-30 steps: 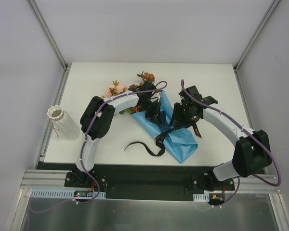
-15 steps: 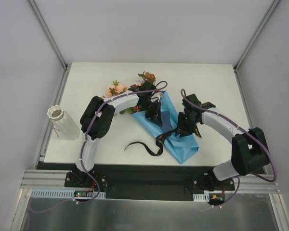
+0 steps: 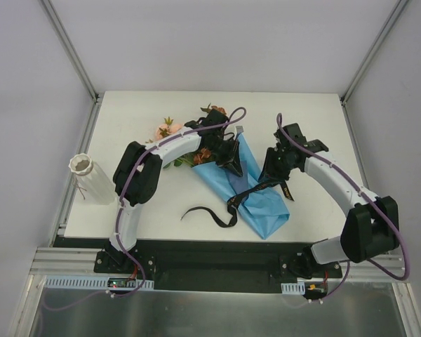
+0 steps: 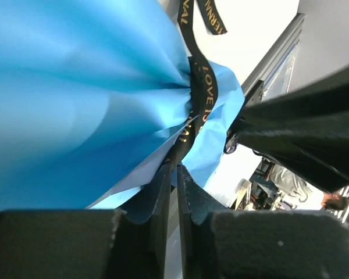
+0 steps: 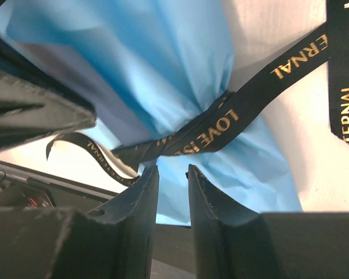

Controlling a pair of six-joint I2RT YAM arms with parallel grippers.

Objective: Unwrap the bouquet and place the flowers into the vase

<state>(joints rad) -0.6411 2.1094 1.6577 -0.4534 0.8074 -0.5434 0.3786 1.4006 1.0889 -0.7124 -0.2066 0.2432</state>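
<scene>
lying on its side in the middle of the worktop [image 3: 316, 119], the bouquet [image 3: 265, 210] points its tied end at the near edge and its flowers [image 3: 170, 130] at the far edge. black ribbon [image 5: 215, 131] is knotted round the blue paper [image 4: 75, 87], one tail curling toward the near edge. left hand [image 4: 174, 174] sits at the paper's edge, fingers a slit apart; whether it grips the paper i cannot tell. right hand [image 5: 167, 170] is released, fingers parted just above the ribbon. vase [image 3: 91, 179] stands upright by the left edge, well apart.
</scene>
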